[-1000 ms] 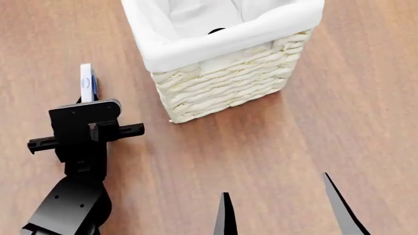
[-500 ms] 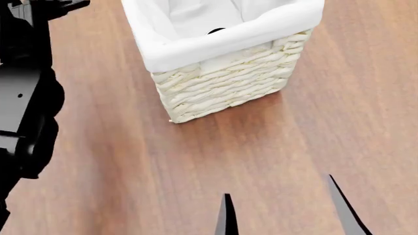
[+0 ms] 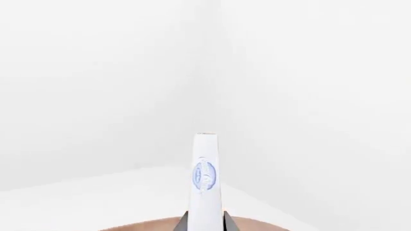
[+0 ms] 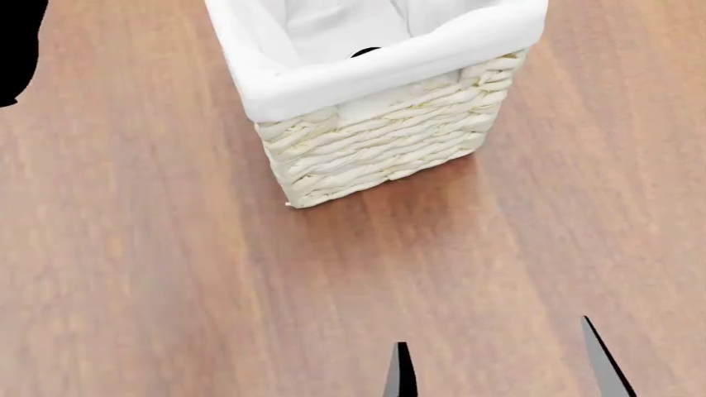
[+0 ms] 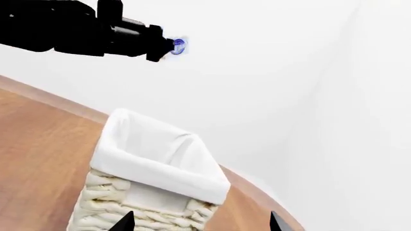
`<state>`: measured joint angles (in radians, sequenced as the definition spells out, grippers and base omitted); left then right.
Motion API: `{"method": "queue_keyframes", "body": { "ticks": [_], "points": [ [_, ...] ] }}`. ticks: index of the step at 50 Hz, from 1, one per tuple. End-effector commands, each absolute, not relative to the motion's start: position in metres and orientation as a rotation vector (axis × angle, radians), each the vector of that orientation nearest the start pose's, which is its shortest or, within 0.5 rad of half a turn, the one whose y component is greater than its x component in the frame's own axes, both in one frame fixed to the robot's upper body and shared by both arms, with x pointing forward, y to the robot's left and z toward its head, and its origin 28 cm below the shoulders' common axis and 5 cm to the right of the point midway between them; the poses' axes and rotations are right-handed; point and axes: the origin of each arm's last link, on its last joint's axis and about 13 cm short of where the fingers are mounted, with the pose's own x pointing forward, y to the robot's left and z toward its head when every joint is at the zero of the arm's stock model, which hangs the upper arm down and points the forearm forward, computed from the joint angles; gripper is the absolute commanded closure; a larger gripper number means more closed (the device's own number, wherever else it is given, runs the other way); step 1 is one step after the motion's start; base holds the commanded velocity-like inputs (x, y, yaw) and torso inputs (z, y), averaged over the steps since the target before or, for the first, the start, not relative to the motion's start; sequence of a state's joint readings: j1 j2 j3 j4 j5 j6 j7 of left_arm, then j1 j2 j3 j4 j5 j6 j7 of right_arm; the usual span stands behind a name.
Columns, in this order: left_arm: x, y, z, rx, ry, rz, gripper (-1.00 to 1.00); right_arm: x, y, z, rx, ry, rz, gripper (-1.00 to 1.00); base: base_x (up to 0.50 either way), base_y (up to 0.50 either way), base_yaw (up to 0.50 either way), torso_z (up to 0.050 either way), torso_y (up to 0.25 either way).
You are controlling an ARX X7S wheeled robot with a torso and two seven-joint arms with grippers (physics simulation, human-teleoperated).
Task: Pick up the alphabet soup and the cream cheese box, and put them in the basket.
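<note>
My left gripper (image 3: pixel 204 222) is shut on the cream cheese box (image 3: pixel 205 178), a thin white box with a round blue mark, held on edge in the air. In the right wrist view the left gripper (image 5: pixel 165 48) holds the box (image 5: pixel 178 45) high above table level, up and to one side of the basket (image 5: pixel 154 166). The cream-white wicker basket (image 4: pixel 381 141) with its white liner stands at the top of the head view. My right gripper (image 4: pixel 502 372) is open and empty in front of the basket (image 5: pixel 200 222). The alphabet soup is not in view.
The basket stands on a brown wooden table (image 4: pixel 165 273). A small dark shape (image 4: pixel 365 52) shows inside the basket; I cannot tell what it is. Part of the left arm (image 4: pixel 16 41) shows at the head view's top left corner.
The left arm has lifted the cream cheese box off the table and risen almost out of the head view. The right gripper's fingertips have dropped slightly lower in the view.
</note>
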<state>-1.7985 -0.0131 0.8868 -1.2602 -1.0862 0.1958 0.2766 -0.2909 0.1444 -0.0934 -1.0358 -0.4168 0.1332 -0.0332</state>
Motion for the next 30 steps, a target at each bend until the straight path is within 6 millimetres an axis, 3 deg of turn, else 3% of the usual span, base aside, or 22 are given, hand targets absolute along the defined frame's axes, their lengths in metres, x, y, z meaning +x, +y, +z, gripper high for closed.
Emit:
{"method": "queue_keyframes", "body": {
  "ticks": [1, 6, 16, 30],
  "points": [
    [0.406, 0.139, 0.428, 0.038, -0.587, -0.885, 1.0, 0.112, -0.109, 0.168, -0.459, -0.624, -0.004, -1.0, 0.0, 0.0, 0.0, 0.0, 0.0],
    [0.402, 0.131, 0.417, 0.049, -0.528, -0.942, 1.0, 0.109, -0.11, 0.167, -0.454, -0.624, -0.013, -1.0, 0.0, 0.0, 0.0, 0.0, 0.0],
    [0.412, 0.127, 0.386, 0.31, -0.458, -0.924, 1.0, 0.108, -0.111, 0.166, -0.443, -0.629, -0.02, -1.0, 0.0, 0.0, 0.0, 0.0, 0.001],
    [0.418, 0.132, 0.381, 0.353, -0.426, -0.896, 1.0, 0.108, -0.111, 0.165, -0.429, -0.635, -0.016, -1.0, 0.0, 0.0, 0.0, 0.0, 0.001]
  ]
}}
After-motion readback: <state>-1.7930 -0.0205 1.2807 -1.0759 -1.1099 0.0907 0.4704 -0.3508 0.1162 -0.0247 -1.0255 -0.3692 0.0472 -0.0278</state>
